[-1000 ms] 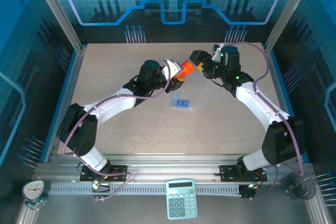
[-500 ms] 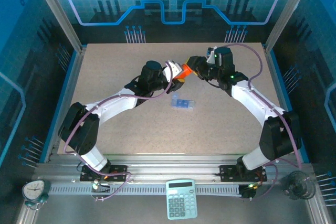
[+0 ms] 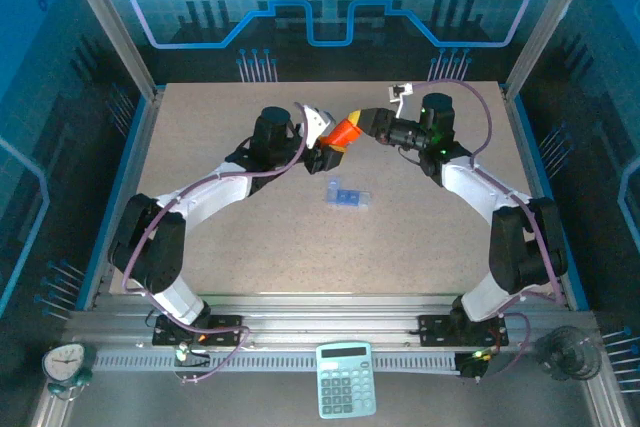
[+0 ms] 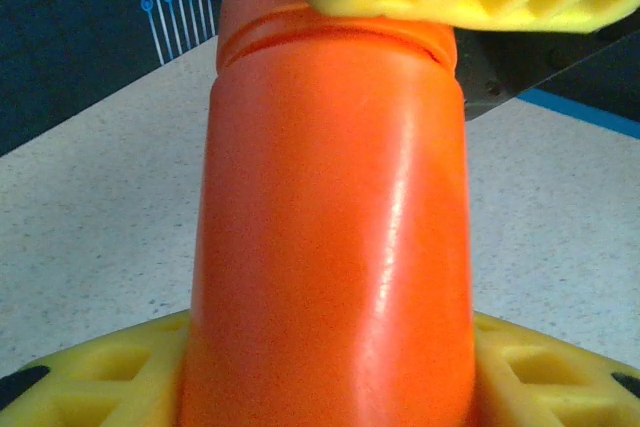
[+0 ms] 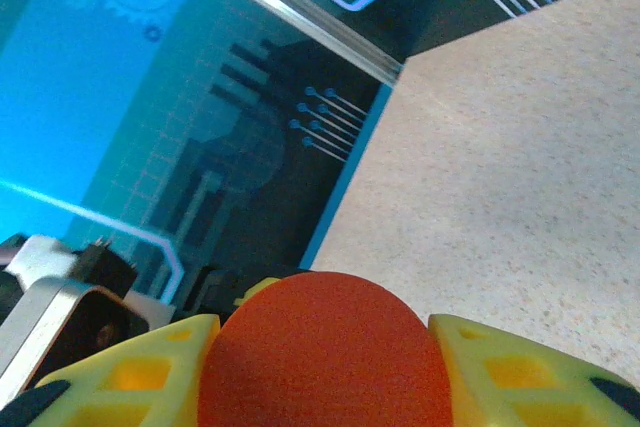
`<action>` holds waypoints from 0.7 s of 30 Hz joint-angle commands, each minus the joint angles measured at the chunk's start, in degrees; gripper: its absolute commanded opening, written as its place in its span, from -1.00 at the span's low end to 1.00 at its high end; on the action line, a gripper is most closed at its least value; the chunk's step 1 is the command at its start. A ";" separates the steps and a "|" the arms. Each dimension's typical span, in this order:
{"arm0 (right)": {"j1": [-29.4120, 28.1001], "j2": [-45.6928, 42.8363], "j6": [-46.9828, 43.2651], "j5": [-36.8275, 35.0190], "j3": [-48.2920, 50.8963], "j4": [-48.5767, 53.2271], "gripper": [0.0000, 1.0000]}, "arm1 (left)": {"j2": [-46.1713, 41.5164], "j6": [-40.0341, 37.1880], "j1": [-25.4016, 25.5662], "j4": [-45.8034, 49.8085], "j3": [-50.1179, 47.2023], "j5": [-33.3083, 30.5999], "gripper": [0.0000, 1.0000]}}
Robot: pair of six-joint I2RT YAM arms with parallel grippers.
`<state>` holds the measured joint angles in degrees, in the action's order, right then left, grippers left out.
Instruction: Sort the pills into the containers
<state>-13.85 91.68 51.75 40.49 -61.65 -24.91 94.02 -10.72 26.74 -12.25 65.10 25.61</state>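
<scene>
Left claw (image 3: 330,139) is clenched on the body of the orange bottle (image 3: 345,130), which is held in the air over the far middle of the worktop (image 3: 200,127). On the left wrist view its yellow fingers (image 4: 90,387) sit on either side of the bottle's lower part. The bottle lies roughly level and spans the gap between the two claws.

The containers, a small translucent blue pill box (image 3: 348,196), lie flat on the worktop nearer the arm bases than the bottle, well apart from both claws. It is too small here to tell whether the lids are open or the compartments are filled.

Right claw (image 3: 365,123) is clamped on the bottle's cap (image 5: 320,347), with a yellow finger (image 5: 520,377) touching on each side.

Step in hand, as I read it: opening the bottle, with the left claw holding the body and the right on the cap. Sorting looks not yet begun.

The next move probably calls for the right wrist to twist and pull the cap off while the left holds firm. The mouth should be kept up so nothing spills, then the bottle brought over the pill box. Slip on the smooth wall is the risk.
</scene>
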 commanded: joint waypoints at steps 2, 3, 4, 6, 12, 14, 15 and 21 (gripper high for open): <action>2.16 0.70 3.81 0.78 0.73 -11.79 -0.09 | -1.75 2.37 0.23 0.27 2.04 7.68 -1.00; 2.19 0.61 4.12 0.73 0.67 -11.45 -0.03 | -1.58 2.24 0.24 0.46 2.19 7.18 -1.00; 2.22 0.39 4.47 0.49 0.48 -10.42 0.17 | -1.43 2.11 0.26 0.71 2.37 6.42 -1.00; 2.16 -0.54 5.06 -0.08 0.72 -9.49 0.43 | -1.14 1.56 0.35 1.03 2.49 4.78 -1.00; 2.21 -4.56 5.95 -6.62 0.18 1.90 0.61 | -1.03 -2.89 1.60 1.80 1.72 -2.76 -1.00; 1.96 -5.59 6.59 -9.80 -0.55 7.73 0.63 | -1.03 -5.01 2.35 1.58 1.37 -6.30 -1.00; 1.77 -5.87 6.61 -11.35 -1.32 11.72 0.64 | -0.95 -5.71 2.72 1.32 1.06 -7.82 -1.00; -0.78 -5.30 5.99 -16.37 -5.81 25.37 0.66 | -0.33 -9.15 4.50 -0.45 0.50 -14.12 -1.00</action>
<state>-13.19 87.00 57.65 27.99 -64.99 -8.47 94.02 -16.62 30.63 -10.55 65.63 15.68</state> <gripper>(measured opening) 0.829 0.530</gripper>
